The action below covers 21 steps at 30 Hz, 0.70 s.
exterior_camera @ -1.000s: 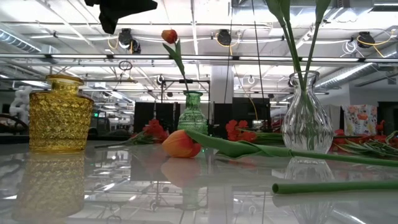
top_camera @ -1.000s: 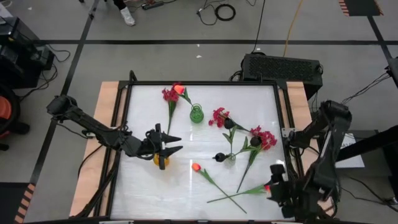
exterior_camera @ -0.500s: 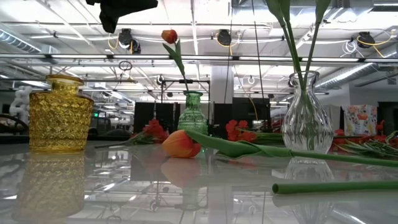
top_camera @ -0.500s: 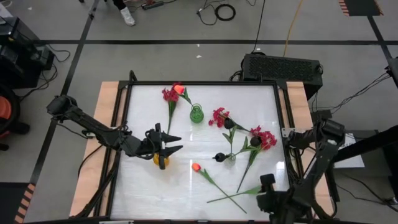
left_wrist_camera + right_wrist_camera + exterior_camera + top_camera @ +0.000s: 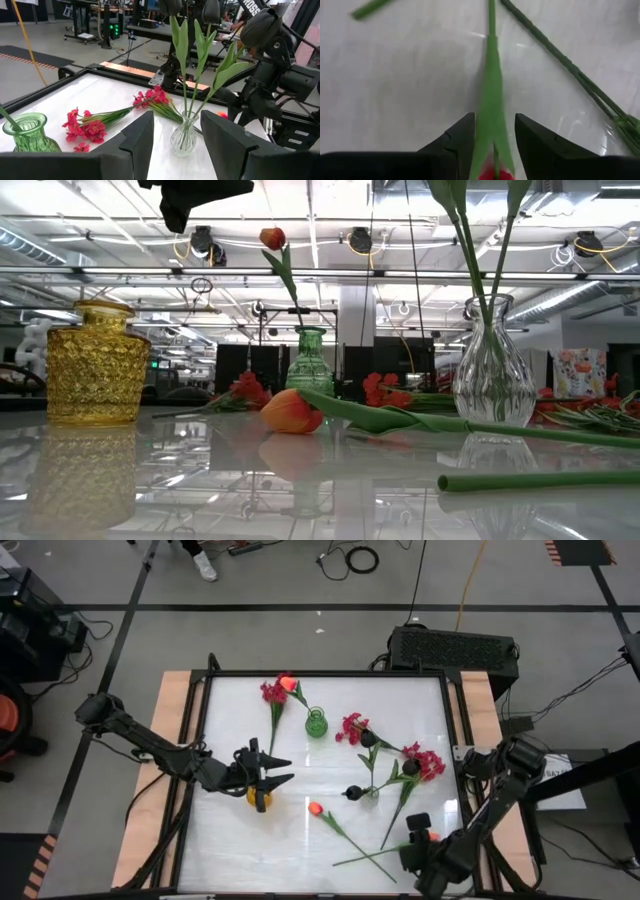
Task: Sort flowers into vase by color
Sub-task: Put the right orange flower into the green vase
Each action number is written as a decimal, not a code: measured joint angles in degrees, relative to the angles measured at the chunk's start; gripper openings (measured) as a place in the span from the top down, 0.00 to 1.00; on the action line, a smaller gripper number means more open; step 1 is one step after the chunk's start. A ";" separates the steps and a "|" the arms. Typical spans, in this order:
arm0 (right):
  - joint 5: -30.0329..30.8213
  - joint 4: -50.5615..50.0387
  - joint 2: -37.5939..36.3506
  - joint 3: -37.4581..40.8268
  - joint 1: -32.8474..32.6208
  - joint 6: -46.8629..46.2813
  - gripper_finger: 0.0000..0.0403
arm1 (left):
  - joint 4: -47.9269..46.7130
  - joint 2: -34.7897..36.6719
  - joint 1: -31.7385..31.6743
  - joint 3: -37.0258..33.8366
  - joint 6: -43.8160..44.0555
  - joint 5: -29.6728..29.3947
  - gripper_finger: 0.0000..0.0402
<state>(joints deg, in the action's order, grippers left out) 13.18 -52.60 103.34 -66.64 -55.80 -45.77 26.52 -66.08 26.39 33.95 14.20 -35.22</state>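
My right gripper (image 5: 493,150) is open low over the near right part of the table. Its fingers stand on either side of an orange-red tulip's green leaf (image 5: 492,115), close to the bud (image 5: 433,836). Whether they touch it I cannot tell. My left gripper (image 5: 268,776) hovers open above the yellow vase (image 5: 257,798). The green vase (image 5: 316,723) holds one tulip (image 5: 288,683). Three black blooms (image 5: 367,739) stand with their stems in the clear vase (image 5: 372,790). A second tulip (image 5: 314,808) lies flat on the table.
Crimson-pink sprays lie flat on the table: one (image 5: 272,692) left of the green vase, two (image 5: 350,727) (image 5: 428,762) around the clear vase. The second tulip's stem (image 5: 555,60) crosses the straddled tulip's stem. The black table frame (image 5: 456,740) runs along the right edge.
My right arm has lowered over the near right part of the table, bringing its gripper over the bud end of the lying tulip. The flowers have stayed in place.
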 joint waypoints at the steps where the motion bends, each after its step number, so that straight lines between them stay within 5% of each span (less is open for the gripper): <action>1: -0.19 0.76 0.11 0.68 0.37 0.05 0.67 | 0.00 0.00 0.00 0.00 0.00 0.00 0.57; 9: -4.40 6.72 0.03 5.67 2.16 0.04 0.70 | -0.02 0.00 0.00 0.00 0.00 0.20 0.57; 17: -5.14 6.89 0.12 5.65 2.31 1.04 0.96 | -0.04 -0.02 0.00 0.00 -0.07 0.29 0.57; 21: -4.80 4.31 0.29 4.00 2.31 0.73 0.97 | -0.04 -0.02 0.00 0.00 -0.07 0.40 0.57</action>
<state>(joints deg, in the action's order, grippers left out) 8.37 -48.30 103.63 -62.64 -53.49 -45.04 26.48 -66.11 26.39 33.95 14.13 -34.83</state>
